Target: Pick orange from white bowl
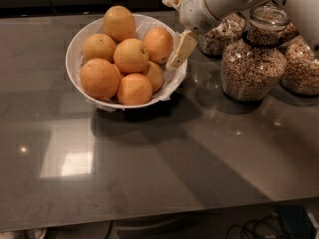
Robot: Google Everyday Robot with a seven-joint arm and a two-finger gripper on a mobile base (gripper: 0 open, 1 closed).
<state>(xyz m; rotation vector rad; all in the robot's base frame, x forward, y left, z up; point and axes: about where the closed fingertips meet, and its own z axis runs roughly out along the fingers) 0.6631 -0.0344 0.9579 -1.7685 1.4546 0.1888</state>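
The white bowl (79, 54) stands at the back left of the table with crinkled white lining at its rim and holds several oranges piled together. The orange (157, 44) on the bowl's right side is closest to my gripper. My gripper (177, 26) hangs over the bowl's right rim, coming in from the upper right. One cream fingertip (182, 49) points down just right of that orange, at the rim. The other fingertip (173, 0) sits higher, behind the bowl. The fingers are apart and hold nothing.
Glass jars of cereal stand right of the bowl: a big one (253, 63) in front, one behind the arm (219, 34), and one at the right edge (301, 66). The dark glossy table (149, 163) runs to the front edge; cables lie below.
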